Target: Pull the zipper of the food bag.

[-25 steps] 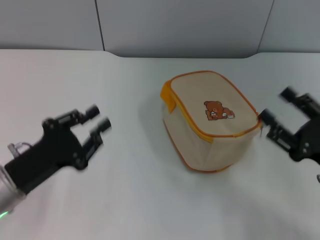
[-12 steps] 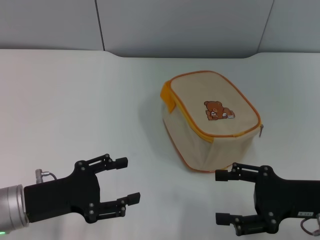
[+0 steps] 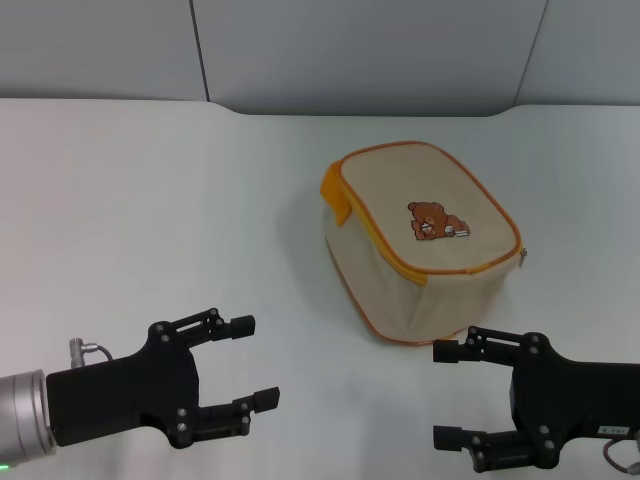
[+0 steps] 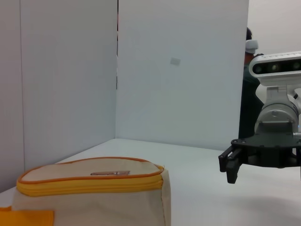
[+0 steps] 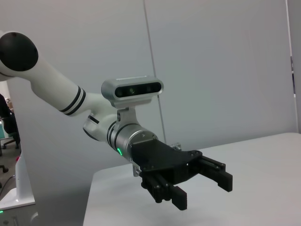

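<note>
**Stock of my bench: one food bag, two grippers held off it**

Item 1. The food bag (image 3: 420, 240): a boxy beige canvas pouch with orange-yellow piping, sitting on the white table (image 3: 150, 200) a little right of the middle, toward the far side. Its bear-printed panel faces up, tilted toward me. A wide orange handle (image 3: 335, 195) shows at its far-left corner. No gripper of mine touches it.

Item 2. The zipper (image 3: 450, 268): a thin orange-yellow line running round the edge of the bear panel. A tiny silvery pull tab (image 3: 523, 259) hangs at the bag's right corner. From my left wrist camera the zip line reads as a yellow band under the panel's rim.

Item 3. My left gripper (image 3: 248, 362): low at the near left of the table, well apart from the bag, fingers spread with nothing between them, tips pointing right. My right wrist camera shows it the same way, spread and empty.

Item 4. My right gripper (image 3: 442, 394): low at the near right, just in front of the bag's near corner but clear of it, fingers spread and empty, tips pointing left toward the other gripper.
</note>
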